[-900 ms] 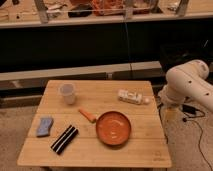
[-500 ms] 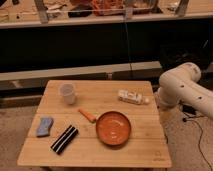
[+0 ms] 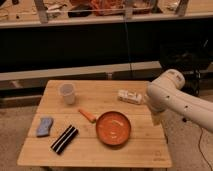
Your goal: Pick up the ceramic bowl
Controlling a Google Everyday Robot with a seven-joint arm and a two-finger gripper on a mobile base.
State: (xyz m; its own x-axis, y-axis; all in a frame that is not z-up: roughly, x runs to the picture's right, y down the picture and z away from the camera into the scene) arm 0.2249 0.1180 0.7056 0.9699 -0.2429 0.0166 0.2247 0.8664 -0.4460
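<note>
Wooden tabletop [image 3: 131,154] with the robot's white arm [image 3: 172,95] reaching in from the right. The gripper [image 3: 156,118] hangs beneath the arm at the tabletop's right edge, jaws apart and holding nothing. The orange-red ceramic bowl [image 3: 113,128] sits upright, right of centre and near the front edge, apart from the gripper. Just to its left lies a small orange object [image 3: 87,115]. A translucent white cup [image 3: 67,93] stands at rear left.
</note>
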